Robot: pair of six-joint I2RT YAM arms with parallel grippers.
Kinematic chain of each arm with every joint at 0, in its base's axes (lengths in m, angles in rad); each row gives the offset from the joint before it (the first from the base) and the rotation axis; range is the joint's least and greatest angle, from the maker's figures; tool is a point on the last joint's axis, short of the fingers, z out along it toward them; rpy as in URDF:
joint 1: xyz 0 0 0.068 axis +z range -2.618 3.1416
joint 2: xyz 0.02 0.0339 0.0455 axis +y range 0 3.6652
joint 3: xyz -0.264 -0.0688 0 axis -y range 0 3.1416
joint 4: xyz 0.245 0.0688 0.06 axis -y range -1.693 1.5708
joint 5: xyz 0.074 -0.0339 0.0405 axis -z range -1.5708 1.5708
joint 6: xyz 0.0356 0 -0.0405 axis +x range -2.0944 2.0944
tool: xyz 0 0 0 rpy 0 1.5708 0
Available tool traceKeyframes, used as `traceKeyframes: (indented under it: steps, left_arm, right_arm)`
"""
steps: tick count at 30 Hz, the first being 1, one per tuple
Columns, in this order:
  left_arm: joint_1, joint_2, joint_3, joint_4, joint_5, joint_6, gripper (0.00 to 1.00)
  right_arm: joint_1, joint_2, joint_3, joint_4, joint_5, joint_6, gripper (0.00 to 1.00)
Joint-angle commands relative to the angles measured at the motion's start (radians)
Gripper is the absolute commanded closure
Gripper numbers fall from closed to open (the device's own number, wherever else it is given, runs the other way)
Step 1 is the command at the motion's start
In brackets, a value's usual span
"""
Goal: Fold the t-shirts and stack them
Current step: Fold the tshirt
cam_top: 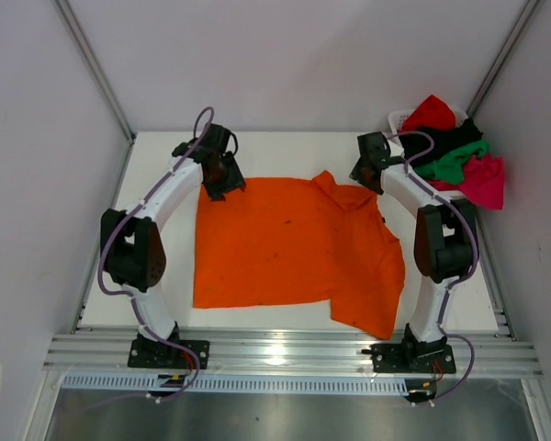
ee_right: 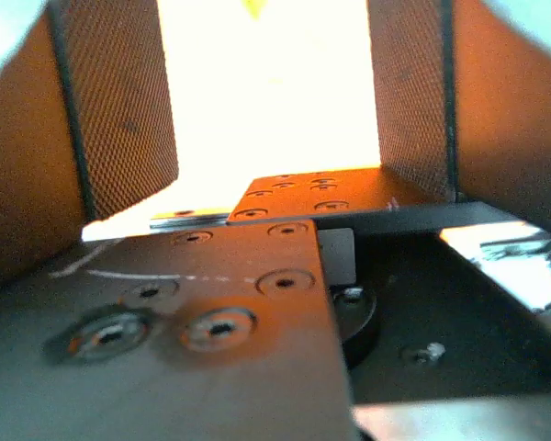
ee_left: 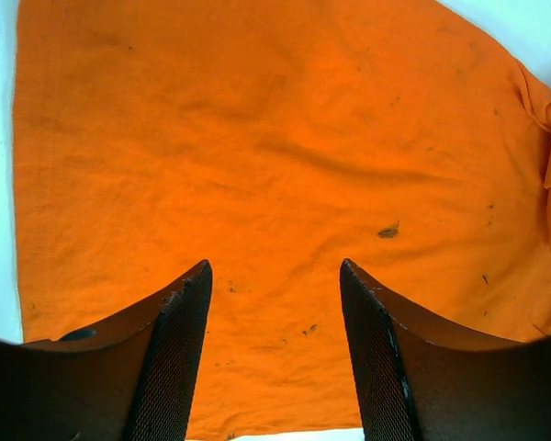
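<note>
Left claw [ee_left: 275, 266] hovers over speckled orange t-shirt [ee_left: 257, 138].

A white slatted basket [cam_top: 398, 118] stands at two o'clock, at the far right corner of the white table [cam_top: 285, 152]. At six o'clock a silver metal rail [cam_top: 285, 349] runs along its near edge. Pale walls [cam_top: 37, 138] surround it.

no readable text, no labels, no brand names, no numbers, no signs, in any view
</note>
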Motion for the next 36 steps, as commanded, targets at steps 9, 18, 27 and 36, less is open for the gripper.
traceKeyframes:
  steps: [9,18,27,36]
  left_arm:
    - [-0.019,-0.019,0.013,0.007,-0.013,0.024,0.39]
    - [-0.021,0.0,0.007,0.013,0.004,0.023,0.39]
    - [-0.021,0.014,0.007,0.013,0.001,0.026,0.39]
    - [-0.022,0.024,0.007,0.01,0.004,0.026,0.39]
  right_arm:
    - [-0.004,-0.013,-0.124,0.14,-0.503,0.155,0.39]
    - [-0.023,-0.091,-0.274,0.182,-0.475,0.165,0.4]
    - [-0.024,-0.113,-0.267,0.171,-0.466,0.16,0.41]
    - [-0.027,-0.14,-0.267,0.162,-0.44,0.158,0.41]
